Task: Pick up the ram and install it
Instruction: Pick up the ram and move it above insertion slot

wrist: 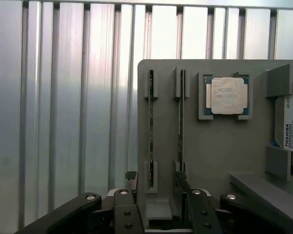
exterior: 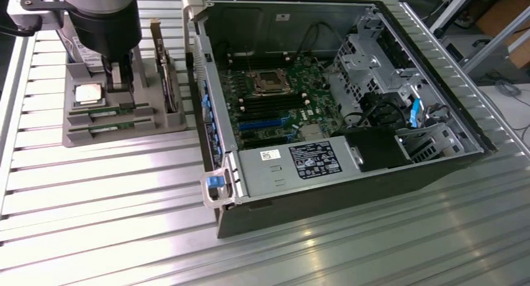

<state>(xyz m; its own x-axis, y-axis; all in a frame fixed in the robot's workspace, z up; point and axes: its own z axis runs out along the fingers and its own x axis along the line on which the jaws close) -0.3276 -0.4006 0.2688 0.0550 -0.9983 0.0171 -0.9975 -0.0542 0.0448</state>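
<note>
Gripper [wrist: 156,192] jaws, spread wide, are being held astride the ram [wrist: 150,131] (its twin [wrist: 181,126] just beside), where careful centring is being called for.

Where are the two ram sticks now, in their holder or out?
In: both ram sticks stand on edge in slots of the grey holder.

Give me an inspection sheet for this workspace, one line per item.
Surface: ribbed metal table.
Job's things: ram stick and second ram stick in the grey holder; open computer case beside it.
Clutter: processor chip and hard drive in the same holder.
Grippers: hand open, holding nothing, low over the holder.
Cables: black cables and a blue cable inside the case.
Surroundings: other equipment past the table, exterior view's right.
</note>
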